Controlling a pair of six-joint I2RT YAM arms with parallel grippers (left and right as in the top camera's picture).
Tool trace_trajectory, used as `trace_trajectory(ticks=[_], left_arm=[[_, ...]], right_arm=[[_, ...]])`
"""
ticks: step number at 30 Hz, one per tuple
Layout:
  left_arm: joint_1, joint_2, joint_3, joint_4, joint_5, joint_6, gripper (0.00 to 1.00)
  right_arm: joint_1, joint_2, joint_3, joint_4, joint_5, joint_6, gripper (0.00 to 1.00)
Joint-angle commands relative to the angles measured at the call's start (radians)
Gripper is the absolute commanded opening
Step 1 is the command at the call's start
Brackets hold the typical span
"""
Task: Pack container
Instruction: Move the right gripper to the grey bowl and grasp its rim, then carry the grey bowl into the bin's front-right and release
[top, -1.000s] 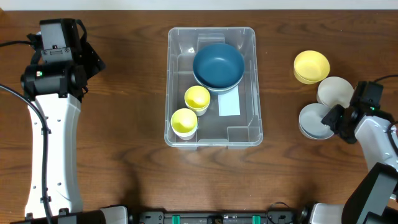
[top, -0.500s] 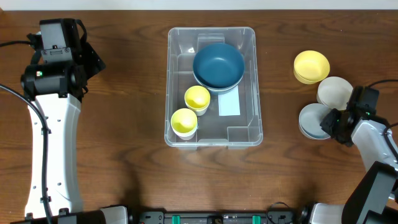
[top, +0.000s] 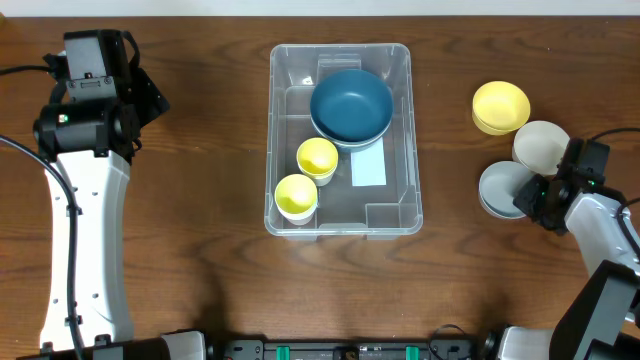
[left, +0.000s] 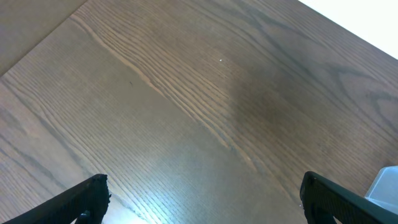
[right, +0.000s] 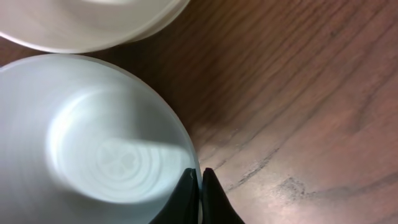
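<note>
Far left: the left gripper has not moved over the last second. It hangs over the bare table with its fingers spread wide and nothing between them, so you can leave it out of this step.

Centre: the container sits mid-table, exactly where it was. It holds the blue bowl at its far end, two yellow cups along its left wall and the white label on its base. Nothing has gone in or come out. The near right part of the base is bare, and you may judge it the likeliest spot for the next item.

Right: here is the one change. The right gripper has edged toward the container. The wrist view shows its fingers closed on the rim of the pale grey bowl, one tip inside the wall and one outside. That bowl has shifted slightly leftward with it, still up against the cream bowl. The yellow bowl beyond is undisturbed.

Reading: the fingers have just closed. Whether the carry has begun and the bowl has left the table cannot be told. Three bowls remain outside the container, so the packing looks roughly half done.
</note>
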Motion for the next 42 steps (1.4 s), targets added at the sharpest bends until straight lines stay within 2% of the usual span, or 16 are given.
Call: trace_trajectory(ticks=[1, 8, 15, 23, 29, 34, 42], left_arm=[[0.004, -0.002, 0.017, -0.003, -0.021, -0.005, 0.98], [0.004, -0.002, 0.017, -0.003, -0.021, -0.005, 0.98], [0.004, -0.002, 0.017, -0.003, -0.021, -0.005, 0.98], [0.004, -0.002, 0.017, -0.003, -0.021, -0.005, 0.98], [0.004, -0.002, 0.017, -0.003, -0.021, -0.005, 0.98], [0.004, -0.002, 0.017, -0.003, -0.021, -0.005, 0.98], [0.004, -0.002, 0.017, -0.003, -0.021, -0.005, 0.98]], right_arm=[[-0.005, 0.004, -0.007, -0.004, -0.017, 0.002, 0.01], [-0.004, -0.064, 0.002, -0.029, -0.101, -0.006, 0.01], [0.003, -0.243, 0.013, -0.057, -0.274, -0.010, 0.03], [0.094, -0.461, 0.088, -0.160, -0.275, -0.016, 0.04], [0.257, -0.498, 0.267, -0.275, -0.264, -0.044, 0.03], [0.457, -0.471, 0.399, -0.328, -0.195, -0.043, 0.03], [0.749, -0.349, 0.473, -0.341, -0.011, -0.031, 0.04]])
